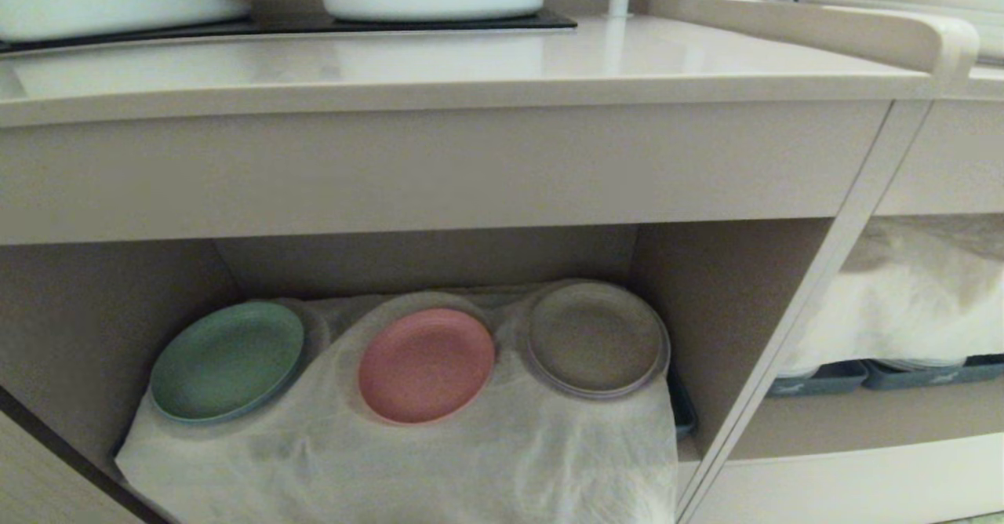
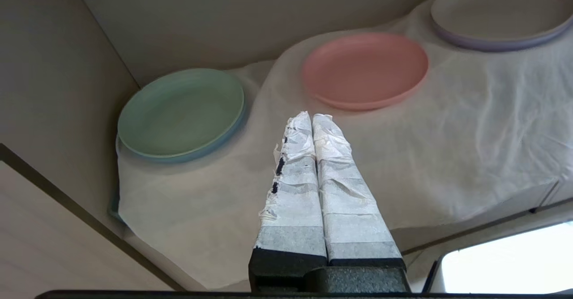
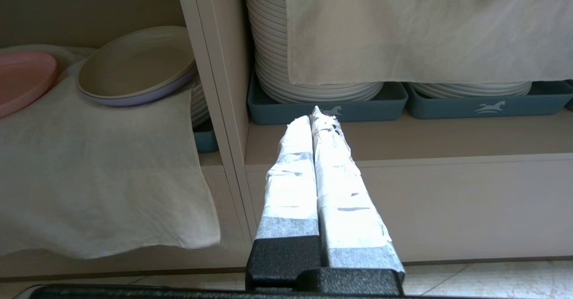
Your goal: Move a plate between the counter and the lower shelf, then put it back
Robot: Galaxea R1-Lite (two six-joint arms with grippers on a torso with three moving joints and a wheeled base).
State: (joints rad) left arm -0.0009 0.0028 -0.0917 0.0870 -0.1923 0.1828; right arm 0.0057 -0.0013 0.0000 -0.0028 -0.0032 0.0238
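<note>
Hovering left gripper (image 2: 311, 116) pressed closed, empty, near pink plate (image 2: 365, 70), right gripper (image 3: 313, 113) likewise closed, empty

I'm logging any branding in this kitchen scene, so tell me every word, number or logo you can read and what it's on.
No readable words or numbers appear in any view.
Blue-grey trays: each front carries a small white horse-shaped emblem, with no lettering legible beside it.
Pink plate, green plate, beige-grey plate, white cloth and counter: no markings visible.
</note>
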